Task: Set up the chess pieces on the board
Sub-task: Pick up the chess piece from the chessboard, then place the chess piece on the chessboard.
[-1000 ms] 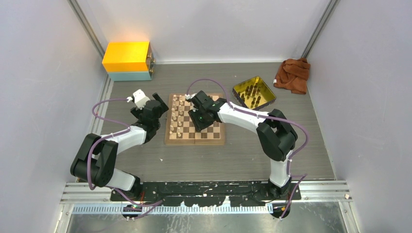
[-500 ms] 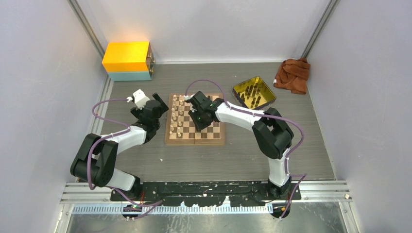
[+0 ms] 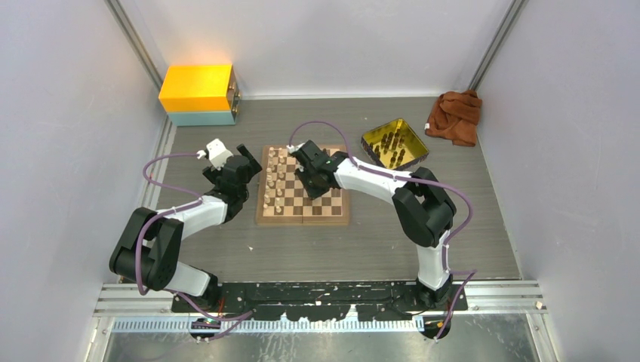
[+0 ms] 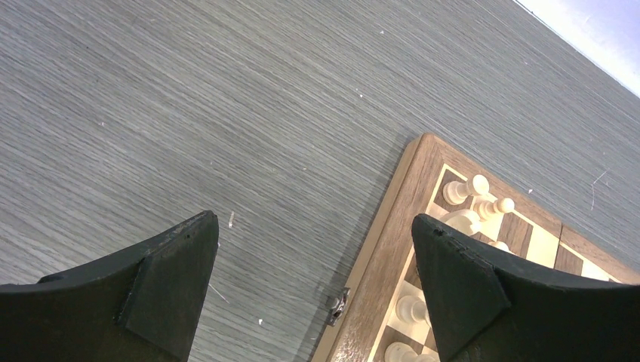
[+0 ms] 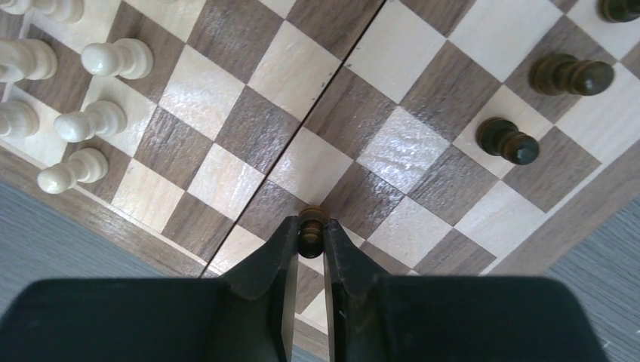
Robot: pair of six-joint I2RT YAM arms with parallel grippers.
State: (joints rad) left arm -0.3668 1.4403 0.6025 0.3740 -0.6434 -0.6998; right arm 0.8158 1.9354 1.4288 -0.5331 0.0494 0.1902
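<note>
The board (image 3: pixel 332 207) lies mid-table; it also shows in the right wrist view (image 5: pixel 226 181) and the left wrist view (image 4: pixel 385 249). Pale cream pieces (image 3: pixel 276 181) stand in its left columns. My right gripper (image 5: pixel 309 235) is shut on a dark brown piece (image 5: pixel 311 230), held just above the squares near the centre seam; in the top view the right gripper (image 3: pixel 311 177) is over the board. Other dark pieces (image 5: pixel 507 140) stand on the right side. My left gripper (image 4: pixel 313 249) is open and empty beside the board's left edge, also seen from above (image 3: pixel 243 170).
A yellow tray (image 3: pixel 411 151) holding several dark pieces sits right of the board. A yellow and blue box (image 3: pixel 198 94) stands at the back left. A brown cloth (image 3: pixel 454 115) lies at the back right. A small metal clasp (image 4: pixel 337 305) is on the board's edge.
My right gripper has moved a little toward the far side of the board with the dark piece in it. The left arm has not moved.
</note>
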